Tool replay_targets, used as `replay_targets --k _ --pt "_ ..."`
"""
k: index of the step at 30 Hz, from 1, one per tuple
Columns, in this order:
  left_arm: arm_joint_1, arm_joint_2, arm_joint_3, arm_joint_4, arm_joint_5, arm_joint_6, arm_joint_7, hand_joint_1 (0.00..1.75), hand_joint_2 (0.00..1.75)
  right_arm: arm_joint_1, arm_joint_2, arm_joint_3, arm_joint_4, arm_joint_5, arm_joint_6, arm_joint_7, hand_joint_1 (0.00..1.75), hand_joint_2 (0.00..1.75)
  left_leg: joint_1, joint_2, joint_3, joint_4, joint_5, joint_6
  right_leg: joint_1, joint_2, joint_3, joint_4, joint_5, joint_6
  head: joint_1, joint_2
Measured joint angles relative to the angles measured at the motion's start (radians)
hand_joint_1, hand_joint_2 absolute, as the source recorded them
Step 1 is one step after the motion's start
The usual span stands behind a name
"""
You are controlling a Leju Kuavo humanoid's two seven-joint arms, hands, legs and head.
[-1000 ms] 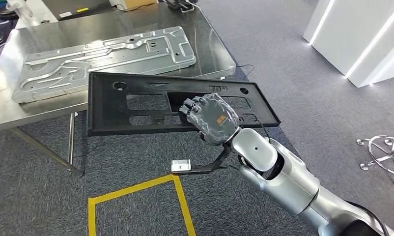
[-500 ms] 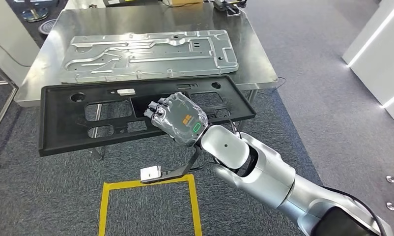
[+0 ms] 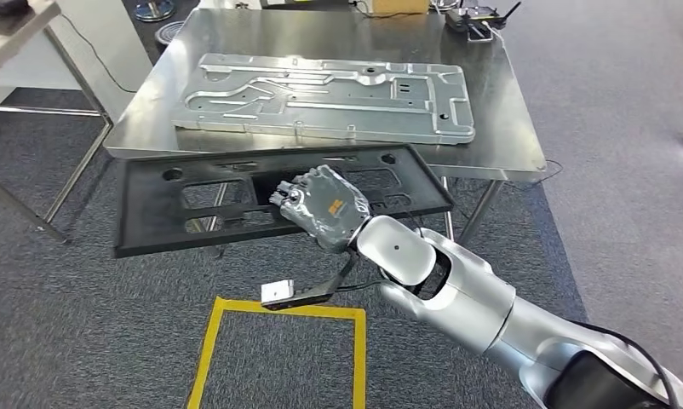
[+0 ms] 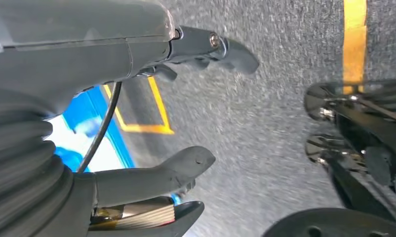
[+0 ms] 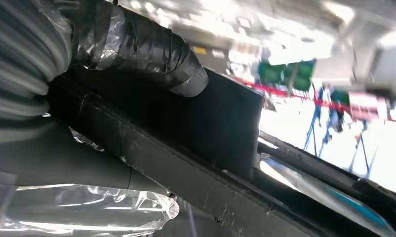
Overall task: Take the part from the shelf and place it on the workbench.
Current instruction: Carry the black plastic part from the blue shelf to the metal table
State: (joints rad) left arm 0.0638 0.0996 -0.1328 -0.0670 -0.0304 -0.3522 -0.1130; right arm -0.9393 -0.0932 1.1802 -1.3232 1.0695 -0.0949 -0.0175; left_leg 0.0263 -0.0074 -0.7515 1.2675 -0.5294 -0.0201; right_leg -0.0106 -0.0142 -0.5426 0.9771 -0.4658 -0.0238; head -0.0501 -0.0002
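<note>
Metal plate (image 3: 321, 95) on workbench (image 3: 508, 136); part (image 3: 151, 213) in front of its near edge; floor tape (image 3: 278, 341) below.

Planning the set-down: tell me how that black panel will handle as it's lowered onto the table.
The black panel probably stays stiff: it juts out flat from the right hand without sagging. Held at one cutout near its middle, its long ends may swing or tilt. Likely light for its size, being thin and full of openings.

No text or number can be read. The right hand (image 3: 328, 207), at the frame's centre, bears a small orange mark on its back, too small to make out.
</note>
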Motion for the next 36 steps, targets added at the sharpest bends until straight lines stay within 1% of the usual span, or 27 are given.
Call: replay_targets --k 1,2,3,4,5,6,7,8,10,12,14,17,18,19,22,23,25,33,36 --pt "0.001 0.001 0.002 0.003 0.001 -0.002 -0.006 0.00 1.75 0.002 -0.012 0.000 0.013 -0.001 0.000 -0.001 1.75 1.75 0.007 0.003 0.004 -0.012 0.017 -0.007 -0.004 -0.008 0.001 0.004 -0.005 0.005 0.000 0.000" --pt "0.001 0.001 0.005 0.007 0.001 -0.003 -0.012 0.00 1.75 0.002 -0.023 -0.002 0.024 -0.001 -0.002 -0.002 1.75 1.75 0.013 0.006 0.030 -0.064 0.051 -0.015 -0.009 -0.013 0.002 0.010 -0.011 0.012 0.000 0.000" --pt "0.002 0.002 0.007 0.012 0.001 -0.004 -0.017 0.00 1.75 0.002 -0.034 -0.006 0.033 -0.002 -0.003 -0.004 1.75 1.75 0.018 0.008 0.063 -0.129 0.079 -0.022 -0.013 -0.017 0.002 0.019 -0.019 0.020 0.000 0.000" --pt "0.003 0.002 0.010 0.018 0.001 -0.005 -0.022 0.00 1.75 0.001 -0.043 -0.011 0.041 -0.002 -0.006 -0.005 1.75 1.75 0.019 0.008 0.092 -0.185 0.098 -0.024 -0.015 -0.019 0.000 0.028 -0.027 0.030 -0.001 0.000" --pt "0.003 0.003 0.013 0.023 0.001 -0.005 -0.026 0.00 1.75 0.001 -0.053 -0.018 0.048 -0.002 -0.009 -0.008 1.75 1.75 0.018 0.007 0.111 -0.220 0.107 -0.020 -0.014 -0.020 -0.002 0.035 -0.033 0.038 0.000 0.000" --pt "0.003 0.002 0.015 0.028 0.001 -0.005 -0.028 0.00 1.75 0.001 -0.062 -0.023 0.053 -0.002 -0.013 -0.011 1.75 1.75 0.018 0.005 0.116 -0.231 0.105 -0.013 -0.011 -0.020 -0.003 0.040 -0.037 0.042 0.000 0.000" --pt "0.003 0.002 0.017 0.031 0.000 -0.006 -0.029 0.00 1.75 0.001 -0.070 -0.028 0.057 -0.001 -0.016 -0.014 1.75 1.75 0.017 0.002 0.116 -0.230 0.105 -0.004 -0.009 -0.018 -0.005 0.042 -0.037 0.040 0.000 0.000" --pt "0.002 0.002 0.018 0.034 0.000 -0.007 -0.030 0.00 1.75 0.001 -0.076 -0.031 0.060 0.000 -0.018 -0.016 1.75 1.75 0.018 0.000 0.116 -0.229 0.105 0.002 -0.008 -0.016 -0.003 0.041 -0.036 0.035 0.001 0.000" --pt "0.001 0.002 0.019 0.039 -0.001 -0.008 -0.031 0.00 1.75 0.001 -0.086 -0.033 0.062 0.002 -0.020 -0.015 1.75 1.75 0.016 0.000 0.117 -0.231 0.104 0.005 -0.009 -0.015 0.001 0.034 -0.033 0.023 0.001 0.000" --pt "0.000 0.002 0.021 0.041 -0.002 -0.008 -0.031 0.00 1.75 0.002 -0.093 -0.034 0.063 0.004 -0.020 -0.014 1.75 1.75 0.012 0.000 0.118 -0.232 0.101 0.012 -0.011 -0.015 0.005 0.025 -0.033 0.021 0.001 0.000" --pt "0.000 0.002 0.021 0.041 -0.003 -0.008 -0.032 0.00 1.75 0.002 -0.099 -0.034 0.064 0.005 -0.020 -0.013 1.75 1.75 0.010 0.000 0.120 -0.232 0.099 0.019 -0.012 -0.015 0.008 0.021 -0.032 0.020 0.001 0.000" --pt "0.000 0.002 0.021 0.042 -0.004 -0.008 -0.032 0.00 1.75 0.002 -0.105 -0.034 0.065 0.005 -0.020 -0.012 1.75 1.75 0.006 0.001 0.122 -0.231 0.096 0.025 -0.014 -0.015 0.011 0.017 -0.031 0.022 0.001 0.000" --pt "0.000 0.002 0.022 0.043 -0.004 -0.008 -0.032 0.00 1.75 0.002 -0.106 -0.034 0.065 0.005 -0.020 -0.012 1.75 1.75 0.005 0.001 0.123 -0.231 0.096 0.026 -0.014 -0.015 0.011 0.016 -0.031 0.025 0.001 0.000" --pt "0.000 0.002 0.022 0.043 -0.004 -0.008 -0.033 0.00 1.75 0.002 -0.108 -0.034 0.065 0.007 -0.020 -0.012 1.75 1.75 0.005 0.001 0.123 -0.231 0.095 0.027 -0.015 -0.015 0.012 0.016 -0.031 0.030 0.001 0.000" --pt "-0.001 0.002 0.023 0.044 -0.004 -0.007 -0.035 0.00 1.75 0.004 -0.113 -0.034 0.065 0.016 -0.020 -0.011 1.75 1.75 0.004 0.001 0.123 -0.231 0.095 0.028 -0.018 -0.015 0.013 0.014 -0.031 0.058 0.001 0.000" --pt "0.000 0.002 0.024 0.044 -0.005 -0.007 -0.036 0.00 1.75 0.005 -0.116 -0.034 0.065 0.019 -0.020 -0.011 1.75 1.75 0.003 0.001 0.123 -0.231 0.096 0.028 -0.019 -0.015 0.013 0.013 -0.031 0.063 0.001 0.000" --pt "0.000 0.002 0.026 0.045 -0.006 -0.005 -0.037 0.00 1.75 0.007 -0.122 -0.034 0.064 0.023 -0.021 -0.009 1.75 1.75 0.003 0.001 0.124 -0.231 0.096 0.029 -0.018 -0.015 0.013 0.014 -0.031 0.065 0.001 0.000" --pt "0.001 0.002 0.033 0.049 -0.009 -0.005 -0.041 0.00 1.75 0.021 -0.155 -0.049 0.059 0.027 -0.043 -0.005 1.75 1.75 0.003 0.002 0.128 -0.233 0.097 0.028 -0.015 -0.015 0.014 0.017 -0.032 0.066 0.001 0.000" --pt "0.002 0.003 0.036 0.050 -0.010 -0.005 -0.042 0.00 1.75 0.025 -0.163 -0.054 0.058 0.029 -0.048 -0.005 1.75 1.75 0.000 0.002 0.127 -0.230 0.091 0.035 -0.021 -0.016 0.016 0.012 -0.031 0.073 0.001 0.000"
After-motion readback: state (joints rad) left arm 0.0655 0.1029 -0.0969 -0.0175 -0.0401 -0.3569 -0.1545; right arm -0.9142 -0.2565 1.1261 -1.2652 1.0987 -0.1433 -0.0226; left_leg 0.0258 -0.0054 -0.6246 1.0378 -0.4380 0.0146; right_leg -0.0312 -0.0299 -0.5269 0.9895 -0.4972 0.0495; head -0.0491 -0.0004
